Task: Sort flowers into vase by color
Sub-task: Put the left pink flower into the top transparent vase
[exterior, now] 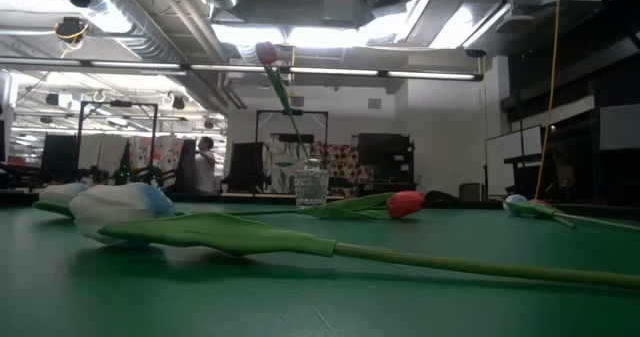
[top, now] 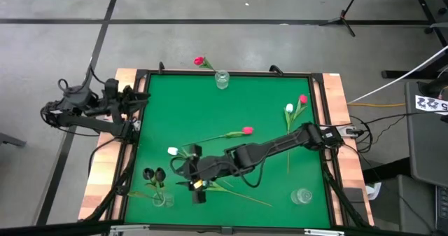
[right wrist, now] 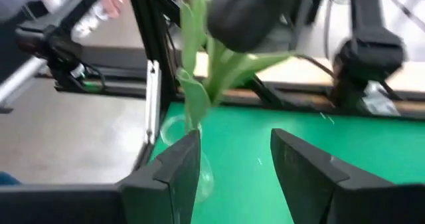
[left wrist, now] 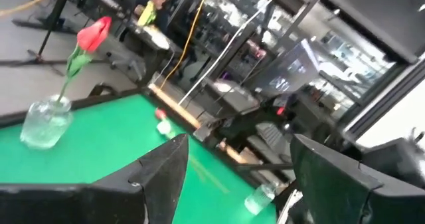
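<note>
**Right arm is moving by the dark-tulip vase, loose stems lie across its reach**

High view: the right gripper (top: 197,185) is stretched way across to the front-left part of the green table (top: 259,103), just beside the vase with the dark tulips (top: 155,174). A white tulip (top: 173,151) lies right next to it on the far side, and a long green stem (top: 241,194) runs from under the gripper toward the empty vase (top: 302,195). The pink tulip (top: 246,131) lies mid-table, stem pointing left, so it's roughly parallel to the arm. The left gripper (top: 142,99) is moving at the table's left edge, way farther from everything.

Low view: no gripper that I can spot. A white tulip lies close to the camera with its stem running off right; the pink one sits farther back, and the back vase (exterior: 311,185) holds one upright pink-red tulip (exterior: 267,53).

Left wrist view: the left fingers are spread with nothing between them, facing the back vase.

Right wrist view: the right fingers are apart and empty, aimed at the dark tulips' vase (right wrist: 180,132) with the leaves straight ahead. My guess is the white tulip is the easiest next grab.
</note>
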Robot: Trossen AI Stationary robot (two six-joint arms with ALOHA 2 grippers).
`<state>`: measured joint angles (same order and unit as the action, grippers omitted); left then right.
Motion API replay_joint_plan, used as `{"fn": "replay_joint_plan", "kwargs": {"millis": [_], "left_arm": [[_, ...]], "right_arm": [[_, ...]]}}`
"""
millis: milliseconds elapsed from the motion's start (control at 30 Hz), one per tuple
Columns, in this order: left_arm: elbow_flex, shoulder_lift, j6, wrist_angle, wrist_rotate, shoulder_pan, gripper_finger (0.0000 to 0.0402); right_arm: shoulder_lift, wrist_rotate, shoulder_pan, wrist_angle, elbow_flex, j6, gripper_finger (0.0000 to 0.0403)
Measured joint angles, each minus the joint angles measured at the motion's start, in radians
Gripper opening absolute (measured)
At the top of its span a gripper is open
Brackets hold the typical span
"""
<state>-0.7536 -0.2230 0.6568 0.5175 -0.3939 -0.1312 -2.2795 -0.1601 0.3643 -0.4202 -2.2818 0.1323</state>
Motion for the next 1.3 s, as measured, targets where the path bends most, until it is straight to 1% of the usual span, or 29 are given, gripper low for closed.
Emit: {"fn": "replay_joint_plan", "kwargs": {"millis": [67,200,300,400,467,533,633,733,867,933,1033,1100,1167,1200,1300], "left_arm": [[0.0,0.0,0.022,0.058,0.0,0.0,0.0258],[0.0,-0.015,0.052,0.256,0.019,0.0,0.0258],[0.0,-0.062,0.046,0.393,0.053,0.0,0.0258],[0.0,-0.136,0.007,0.493,0.07,0.0,0.0258],[0.014,-0.194,0.001,0.515,0.097,0.0,0.0258],[0.033,-0.257,-0.012,0.515,0.146,0.0,0.0258],[0.051,-0.34,-0.056,0.482,0.209,0.0,0.0258],[0.069,-0.4,-0.069,0.41,0.24,0.0,0.0258],[0.1,-0.459,-0.131,0.255,0.331,0.0,0.0258],[0.109,-0.479,-0.168,0.197,0.355,0.0,0.0258],[0.109,-0.512,-0.246,0.165,0.385,0.001,0.0258],[0.109,-0.545,-0.312,0.164,0.458,0.001,0.0258],[0.109,-0.589,-0.36,0.164,0.529,0.0,0.0258],[0.109,-0.612,-0.378,0.164,0.547,-0.002,0.0258],[0.109,-0.679,-0.433,0.149,0.555,-0.009,0.0258]], "right_arm": [[0.032,-0.027,0.0,-0.092,0.0,0.022,0.0184],[0.102,-0.059,0.0,-0.27,0.0,0.094,0.0184],[0.162,-0.079,0.002,-0.394,0.0,0.158,0.0184],[0.212,-0.117,0.003,-0.544,-0.002,0.219,0.0184],[0.227,-0.15,0.002,-0.63,-0.002,0.254,0.0184],[0.23,-0.181,0.002,-0.694,-0.002,0.261,0.0184],[0.23,-0.182,-0.008,-0.76,0.003,0.224,0.0184],[0.231,-0.119,-0.031,-0.784,0.035,0.165,0.0184],[0.23,-0.022,-0.075,-0.79,0.083,0.047,0.0184],[0.229,0.049,-0.103,-0.785,0.112,0.006,0.0184],[0.229,0.194,-0.144,-0.76,0.147,-0.027,0.0184],[0.23,0.269,-0.161,-0.751,0.168,-0.038,0.0184],[0.229,0.31,-0.173,-0.764,0.182,-0.054,0.0184],[0.229,0.335,-0.178,-0.764,0.187,-0.06,0.0184],[0.235,0.405,-0.179,-0.781,0.201,-0.071,0.0184]]}}
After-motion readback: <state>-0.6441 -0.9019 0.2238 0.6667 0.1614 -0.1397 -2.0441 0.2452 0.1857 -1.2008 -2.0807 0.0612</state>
